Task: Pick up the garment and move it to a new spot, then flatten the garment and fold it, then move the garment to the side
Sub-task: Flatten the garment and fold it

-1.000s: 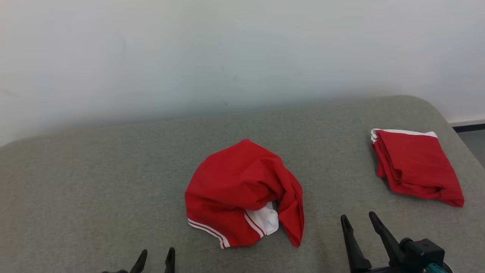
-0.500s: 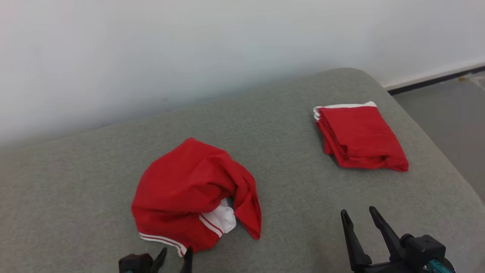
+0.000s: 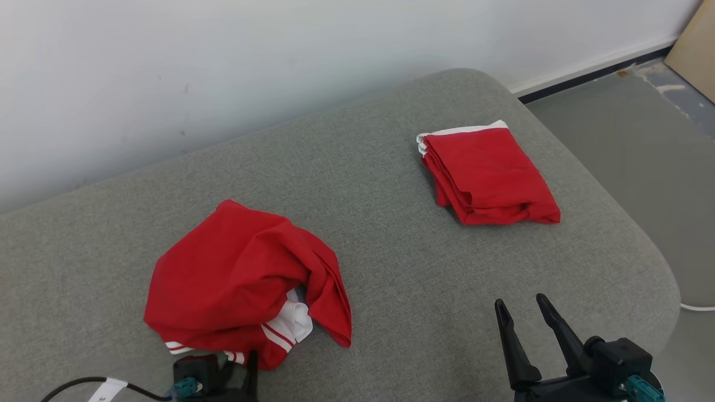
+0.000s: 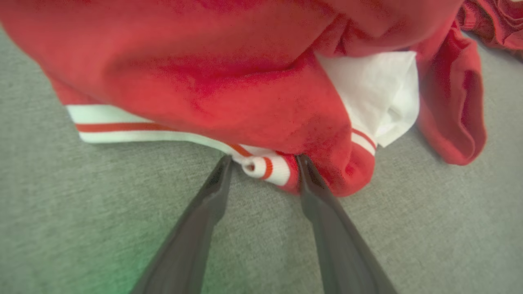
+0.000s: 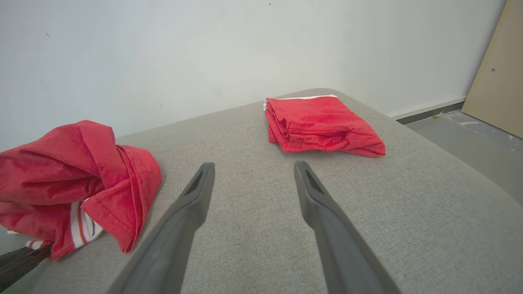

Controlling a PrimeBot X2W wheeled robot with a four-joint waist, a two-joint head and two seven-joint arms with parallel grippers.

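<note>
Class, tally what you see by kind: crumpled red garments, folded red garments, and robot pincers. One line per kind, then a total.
Crumpled red garment: 1
Folded red garment: 1
Pincers: 2 (left pincer, right pincer)
Total: 4

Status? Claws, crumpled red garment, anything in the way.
Left claw open, tips straddling the striped hem. Right claw open, empty, over the grey cushion. Crumpled garment not yet lifted. Folded garment far right, well apart.
</note>
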